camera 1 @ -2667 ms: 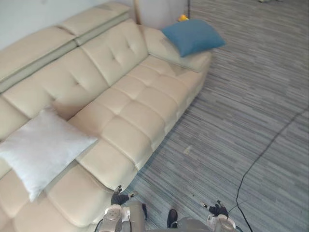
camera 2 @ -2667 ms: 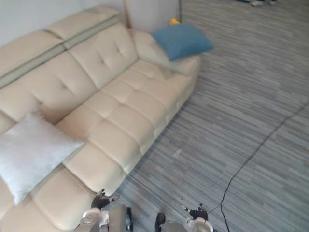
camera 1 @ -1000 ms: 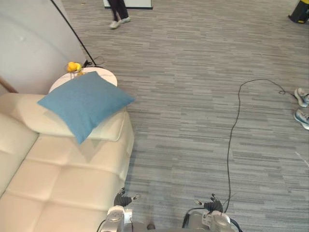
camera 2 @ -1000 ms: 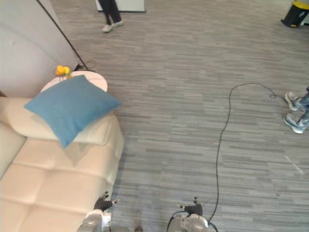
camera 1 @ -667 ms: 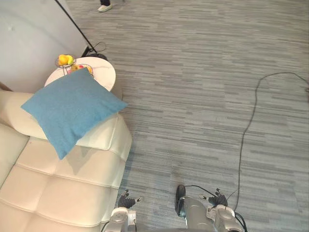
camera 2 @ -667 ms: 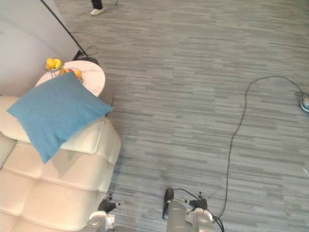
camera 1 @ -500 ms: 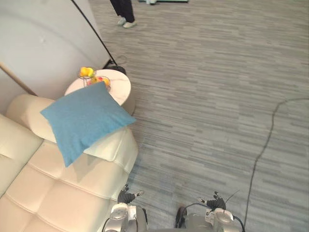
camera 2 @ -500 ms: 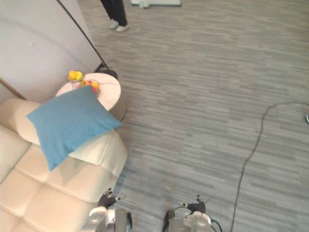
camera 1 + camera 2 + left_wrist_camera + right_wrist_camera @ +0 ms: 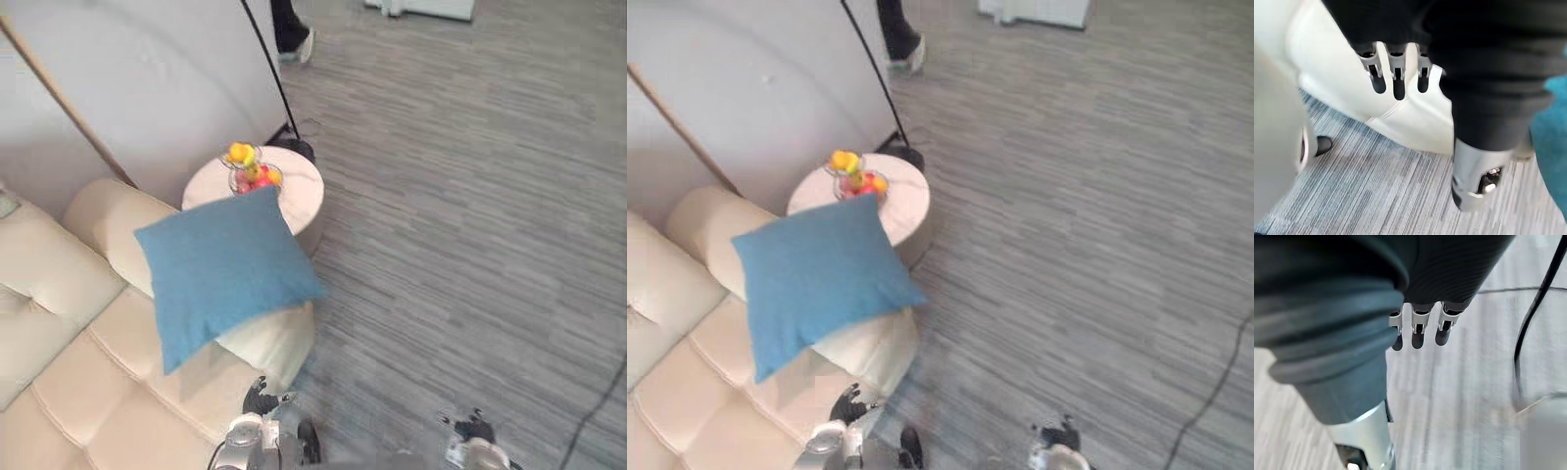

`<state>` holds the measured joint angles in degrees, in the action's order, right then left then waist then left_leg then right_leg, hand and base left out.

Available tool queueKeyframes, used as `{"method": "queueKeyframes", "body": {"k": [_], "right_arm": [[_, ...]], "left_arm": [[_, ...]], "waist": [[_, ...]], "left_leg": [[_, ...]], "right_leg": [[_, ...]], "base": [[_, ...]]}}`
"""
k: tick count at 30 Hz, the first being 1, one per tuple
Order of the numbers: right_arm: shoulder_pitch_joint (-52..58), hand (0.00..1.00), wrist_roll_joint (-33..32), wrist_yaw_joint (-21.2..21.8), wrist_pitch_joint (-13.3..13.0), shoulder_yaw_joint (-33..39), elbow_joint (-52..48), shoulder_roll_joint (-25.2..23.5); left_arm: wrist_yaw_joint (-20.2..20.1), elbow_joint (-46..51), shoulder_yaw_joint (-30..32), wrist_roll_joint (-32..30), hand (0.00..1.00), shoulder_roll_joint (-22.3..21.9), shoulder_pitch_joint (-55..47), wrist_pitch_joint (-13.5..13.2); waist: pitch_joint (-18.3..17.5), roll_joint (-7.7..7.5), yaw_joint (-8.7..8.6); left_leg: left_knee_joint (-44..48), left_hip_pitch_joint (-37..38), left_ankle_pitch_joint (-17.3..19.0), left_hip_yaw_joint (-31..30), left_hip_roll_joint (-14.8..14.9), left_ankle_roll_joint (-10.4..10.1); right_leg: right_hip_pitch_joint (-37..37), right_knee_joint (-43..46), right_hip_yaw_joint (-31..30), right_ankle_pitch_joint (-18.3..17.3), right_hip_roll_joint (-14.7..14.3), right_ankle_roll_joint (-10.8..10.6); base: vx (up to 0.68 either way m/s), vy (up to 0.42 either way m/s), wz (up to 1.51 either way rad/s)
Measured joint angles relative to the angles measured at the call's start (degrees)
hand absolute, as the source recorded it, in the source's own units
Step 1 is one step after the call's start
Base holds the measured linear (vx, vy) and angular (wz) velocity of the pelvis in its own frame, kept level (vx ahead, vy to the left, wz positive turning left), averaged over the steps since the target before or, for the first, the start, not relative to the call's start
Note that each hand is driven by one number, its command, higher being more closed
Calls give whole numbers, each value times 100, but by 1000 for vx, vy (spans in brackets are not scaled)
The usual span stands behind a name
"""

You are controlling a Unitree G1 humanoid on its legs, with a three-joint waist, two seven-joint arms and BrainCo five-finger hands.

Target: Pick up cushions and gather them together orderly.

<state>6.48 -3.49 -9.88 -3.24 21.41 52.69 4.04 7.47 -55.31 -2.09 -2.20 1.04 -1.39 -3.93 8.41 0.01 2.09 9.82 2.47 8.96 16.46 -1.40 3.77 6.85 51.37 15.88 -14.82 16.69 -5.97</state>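
**Open hands low by the sofa end, one blue cushion on the armrest**

The left hand's fingers (image 9: 1399, 81) hang straight and relaxed, open, just in front of the cream sofa's front edge. The right hand's fingers (image 9: 1418, 335) are likewise straight and loose, open above the carpet. From the head camera, the left hand (image 9: 261, 402) sits low beside the sofa's end corner. The right hand (image 9: 476, 431) sits well apart from it, over bare floor.

One blue cushion (image 9: 223, 270), square and tilted like a diamond, lies on the sofa's rounded armrest (image 9: 108, 220). Its lower corner hangs over the seat, and its upper corner reaches towards the table behind. It is beyond the left hand, with neither hand touching it.

There is one sofa (image 9: 69, 323), cream and tufted, with its end facing the robot. Just past the armrest stands one small round white side table (image 9: 294, 191), carrying one wire bowl of yellow and red fruit (image 9: 250, 171).

The floor is grey carpet (image 9: 470, 225) with fine stripes. A pale curved wall panel (image 9: 147, 69) rises behind the table, with one thin black pole (image 9: 266, 69) and one wooden rod (image 9: 59, 98) slanting across it. At the far edge, one person's shoe (image 9: 302, 44) shows.
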Motion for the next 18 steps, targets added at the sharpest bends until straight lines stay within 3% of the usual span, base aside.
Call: {"method": "queueKeyframes", "body": {"k": [1, 5, 7, 9, 11, 13, 15, 16, 18], "right_arm": [[-2, 0, 2, 0, -4, -30, 2, -96], [-136, 0, -38, 33, -54, -263, 23, -412], [-125, 0, -57, 31, -59, -347, 83, -424], [-79, 0, -154, 51, -85, -360, 97, -506], [-60, 0, -154, 46, -82, -362, 90, -396], [-37, 0, -162, 39, -89, -360, 49, -351], [-22, 0, -259, 26, -76, -362, 57, -331], [-9, 0, -290, 26, -75, -365, 57, -335], [5, 0, -381, 25, -83, -374, 57, -325]], "left_arm": [[11, 7, 18, 4, 0, 5, 6, 0], [6, 6, 68, 10, 0, -119, 15, -3], [7, 6, 107, 9, 0, -162, 6, -25], [5, -58, 131, 9, 0, -217, 7, -28], [-33, -54, 88, 5, 0, -397, -71, -42], [-30, -39, 121, 2, 0, -391, -49, -49], [-15, -38, 173, 3, 0, -406, -54, -44], [-16, -37, 168, 4, 0, -405, -55, -43], [-13, 9, 24, 6, 0, -362, -53, -46]], "waist": [[3, 4, 11], [19, 54, -2], [-12, -18, 1], [-5, -156, -10], [-170, 83, 4], [-230, 201, -37], [-195, 239, -31], [-183, 215, -31], [-188, 180, -22]], "left_leg": [[-73, 109, 1, -71, 19, 0], [-123, 383, 257, -700, 230, -192], [135, 358, 500, -1101, 274, -419], [452, 331, 804, -1515, 251, -614], [623, 178, 908, -1790, 507, -766], [848, -96, 889, -1743, 736, -795], [1192, -377, 754, -1317, 992, -950], [1260, -402, 750, -1189, 1040, -939], [1314, -435, 676, -214, 1344, -772]], "right_leg": [[201, -57, -78, -64, -76, 48], [845, -1500, -1087, -105, -921, 164], [882, -2378, -1737, 235, -1275, 171], [739, -2527, -1892, 676, -1278, 337], [704, -2438, -1334, 370, -1317, 505], [638, -2536, -855, 315, -1300, 589], [299, -2758, -315, 288, -1241, 661], [212, -2806, -234, 289, -1226, 664], [-211, -3077, 257, 302, -1034, 687]], "base": [[381, -23, 64], [288, -142, 71], [307, -291, 96], [283, -334, 103], [238, -256, 97], [260, -259, 117], [185, -217, 133], [77, -127, 132], [50, -70, 119]]}}
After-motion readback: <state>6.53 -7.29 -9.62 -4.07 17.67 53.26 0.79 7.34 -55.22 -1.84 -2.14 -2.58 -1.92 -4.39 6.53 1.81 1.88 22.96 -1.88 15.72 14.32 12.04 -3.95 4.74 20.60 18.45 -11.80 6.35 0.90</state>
